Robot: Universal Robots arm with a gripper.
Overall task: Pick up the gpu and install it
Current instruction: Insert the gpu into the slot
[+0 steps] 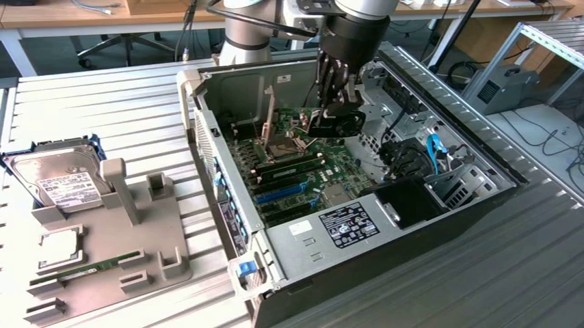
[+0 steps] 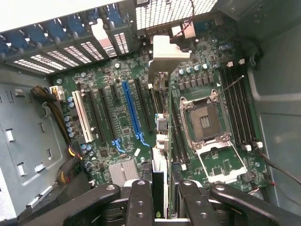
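Observation:
The gpu (image 1: 336,124) hangs inside the open computer case (image 1: 474,205), a little above the green motherboard (image 1: 301,171), its black fan face towards the exterior camera. My gripper (image 1: 333,109) reaches down from above and is shut on the card's upper edge. In the wrist view the gpu (image 2: 163,56) appears edge-on, with its silver bracket at the far end near the case's rear slot covers. There it runs back between the black fingers (image 2: 141,200) of my gripper (image 2: 161,195). The card hovers over the slots beside the long blue slot (image 2: 131,113).
An open CPU socket (image 2: 204,122) and RAM slots lie beside the card's line. Cable bundles (image 2: 61,117) crowd one case wall. On the exterior view's left, a grey holder (image 1: 109,232) carries a hard drive (image 1: 57,181), a RAM stick (image 1: 91,266) and a CPU (image 1: 59,242).

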